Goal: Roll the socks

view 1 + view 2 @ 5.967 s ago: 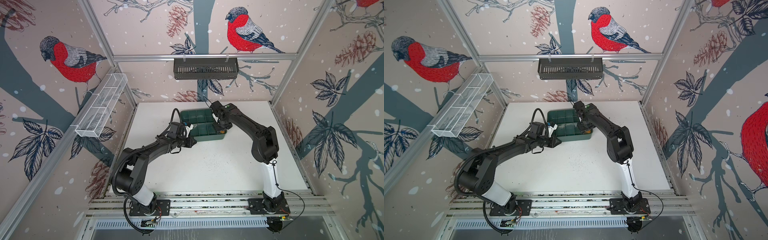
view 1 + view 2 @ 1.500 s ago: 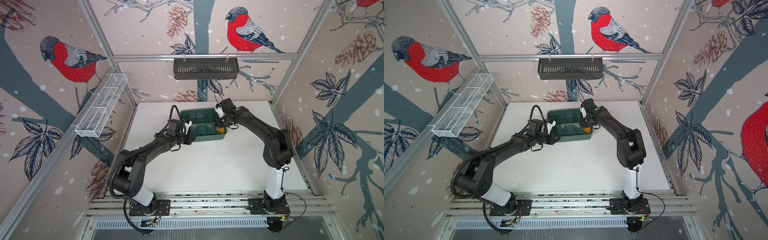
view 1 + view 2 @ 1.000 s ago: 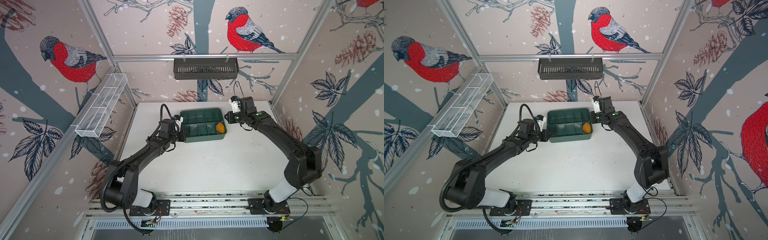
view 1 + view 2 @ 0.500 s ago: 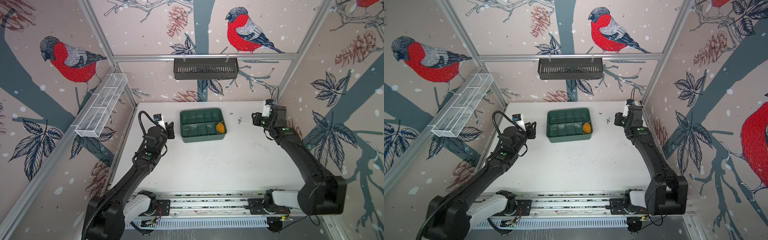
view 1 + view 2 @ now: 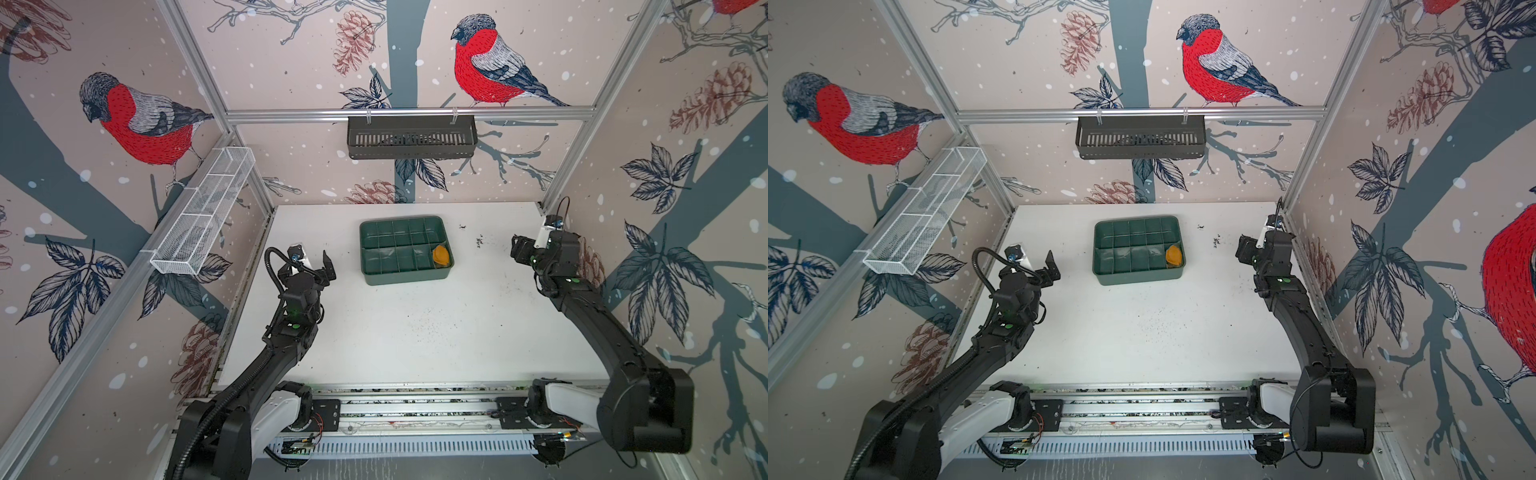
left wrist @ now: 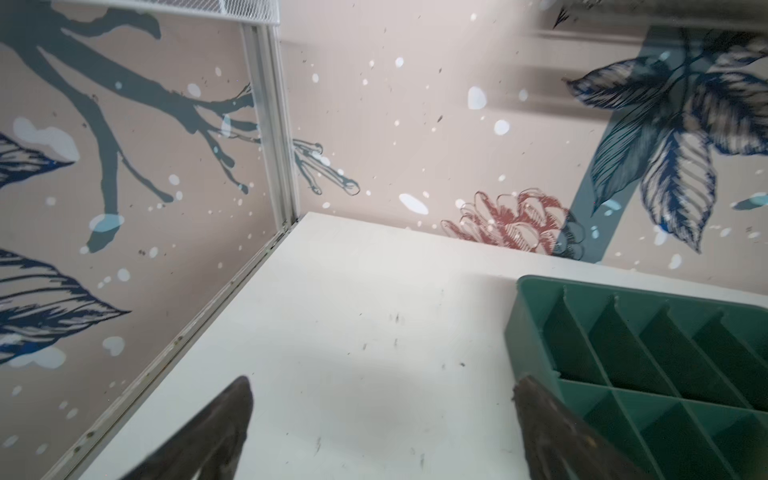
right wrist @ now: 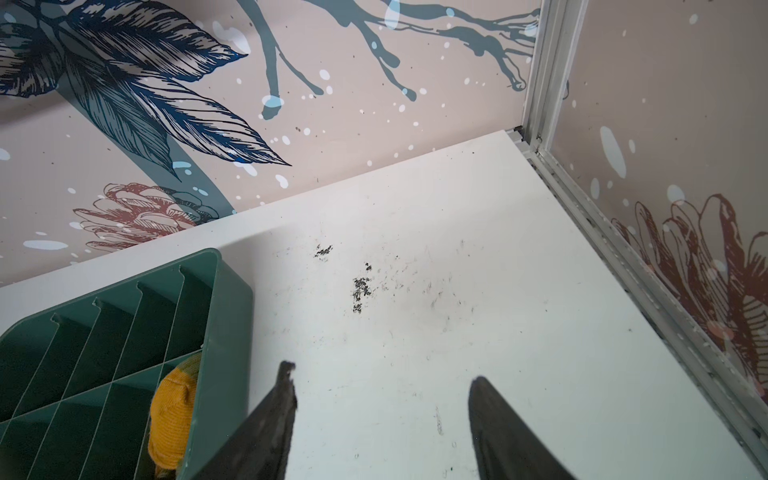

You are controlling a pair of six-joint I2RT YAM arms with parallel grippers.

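Over the white desk (image 5: 415,332), both arms hang near the side walls. The left gripper (image 6: 382,381) has its fingers spread wide and empty, and the right gripper (image 7: 382,374) has its fingers apart, also empty. Farther back, between the two and well apart from both, a green tray (image 5: 405,276) sits on the desk. The socks (image 5: 441,255) lie bundled in the near-row compartment at the tray's right end — mostly mustard-orange knit showing. On the rear wall hangs a dark slotted basket (image 5: 411,137).
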